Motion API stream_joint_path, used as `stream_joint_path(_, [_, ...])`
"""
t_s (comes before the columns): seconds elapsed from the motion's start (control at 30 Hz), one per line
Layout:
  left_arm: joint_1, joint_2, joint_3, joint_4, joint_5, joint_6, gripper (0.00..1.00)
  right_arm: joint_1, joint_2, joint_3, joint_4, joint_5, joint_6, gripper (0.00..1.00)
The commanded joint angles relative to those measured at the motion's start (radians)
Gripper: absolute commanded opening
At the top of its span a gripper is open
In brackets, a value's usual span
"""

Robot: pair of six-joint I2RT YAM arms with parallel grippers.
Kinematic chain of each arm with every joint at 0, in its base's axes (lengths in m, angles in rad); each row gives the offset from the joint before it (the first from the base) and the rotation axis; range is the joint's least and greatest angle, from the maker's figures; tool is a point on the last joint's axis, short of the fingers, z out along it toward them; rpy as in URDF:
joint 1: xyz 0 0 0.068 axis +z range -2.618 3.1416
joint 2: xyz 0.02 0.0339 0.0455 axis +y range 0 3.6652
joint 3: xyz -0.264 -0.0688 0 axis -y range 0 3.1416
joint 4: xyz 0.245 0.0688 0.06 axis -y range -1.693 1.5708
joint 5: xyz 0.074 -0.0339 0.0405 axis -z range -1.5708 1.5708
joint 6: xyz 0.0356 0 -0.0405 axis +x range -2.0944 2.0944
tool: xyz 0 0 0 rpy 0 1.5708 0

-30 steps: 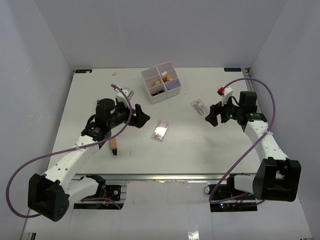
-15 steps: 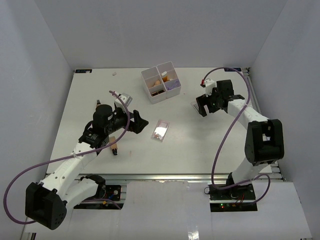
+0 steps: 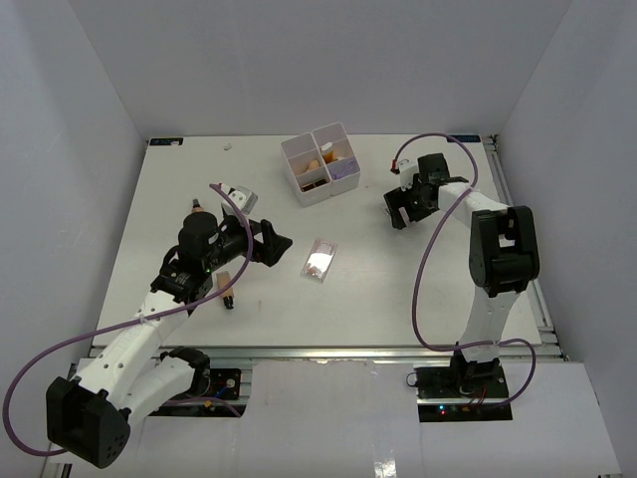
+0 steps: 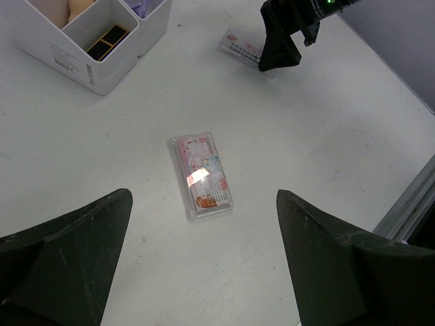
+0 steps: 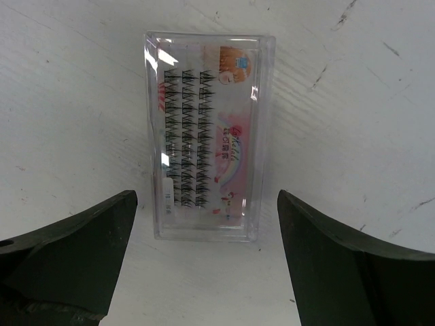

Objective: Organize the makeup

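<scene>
- The right fingers (image 5: 333, 258), spread wide, flank a clear flat plastic packet with white-red print (image 5: 207, 136) on the worktop (image 5: 353, 81); from overhead they hide most of it.
- The left fingers (image 4: 75, 251), equally wide, hold nothing; a clear pink rectangular palette (image 4: 202, 175) lies just ahead of their tips.

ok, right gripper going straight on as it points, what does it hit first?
The clear lash case, flat on the table, centred ahead of the open right gripper. Gap to it unclear.

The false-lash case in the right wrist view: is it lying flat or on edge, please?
Flat: the false-lash case shows its whole face and lash rows.
</scene>
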Motion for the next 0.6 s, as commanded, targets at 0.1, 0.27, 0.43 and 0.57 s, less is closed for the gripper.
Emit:
stream_joint_path(0.1, [0.006, -0.012, -0.004, -0.001, 0.005, 0.006, 0.98, 0.006, 0.034, 0.064, -0.009, 0.001, 0.013, 0.9])
stream_joint_path(0.27, [0.005, -0.008, -0.004, -0.001, 0.007, 0.006, 0.98, 0.006, 0.054, 0.056, -0.009, 0.021, 0.012, 0.91])
stream_joint_path(0.43, [0.006, 0.0, -0.006, 0.0, 0.009, 0.005, 0.98, 0.008, 0.057, 0.04, -0.009, 0.009, 0.005, 0.97])
stream_joint_path(0.57, [0.006, 0.005, -0.006, 0.001, 0.009, 0.005, 0.98, 0.009, 0.061, 0.038, -0.012, 0.012, -0.001, 0.9])
